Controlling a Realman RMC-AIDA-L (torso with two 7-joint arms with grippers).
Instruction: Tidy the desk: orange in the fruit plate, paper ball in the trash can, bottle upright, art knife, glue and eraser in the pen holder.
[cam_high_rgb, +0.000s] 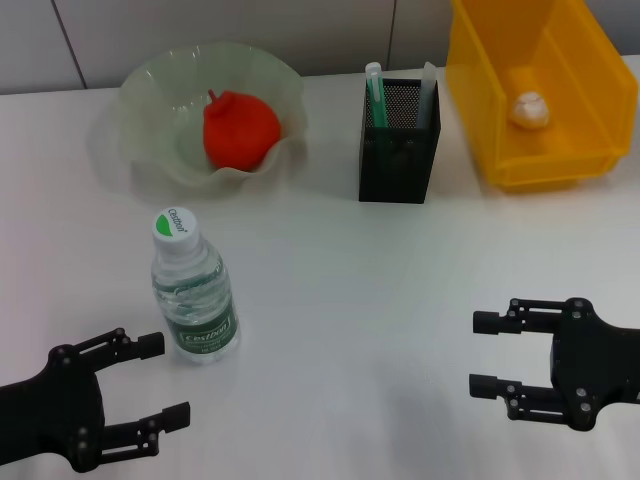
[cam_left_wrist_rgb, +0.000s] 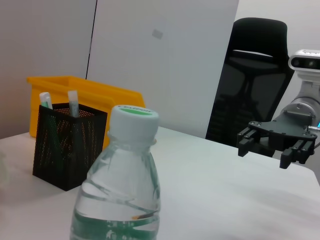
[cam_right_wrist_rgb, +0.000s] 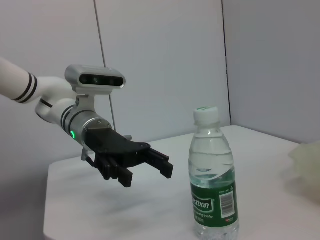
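Nearly tidy desk, both arms idle.
Pomegranate (cam_high_rgb: 240, 130) in plate (cam_high_rgb: 150, 90) upper left, paper ball (cam_high_rgb: 529, 108) in bin (cam_high_rgb: 600, 80), bottle (cam_high_rgb: 193, 290) upright; left gripper (cam_high_rgb: 165, 380) and right gripper (cam_high_rgb: 484, 353) open, empty.

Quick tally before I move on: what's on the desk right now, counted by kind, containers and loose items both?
Containers: 3: fruit plate, pen holder, yellow trash bin
Fruit: 1: pomegranate, in the plate
Bottles: 1: water bottle, upright
Paper balls: 1: paper ball, in the bin
Stick-shaped items in the holder: 2 visible
Total: 8
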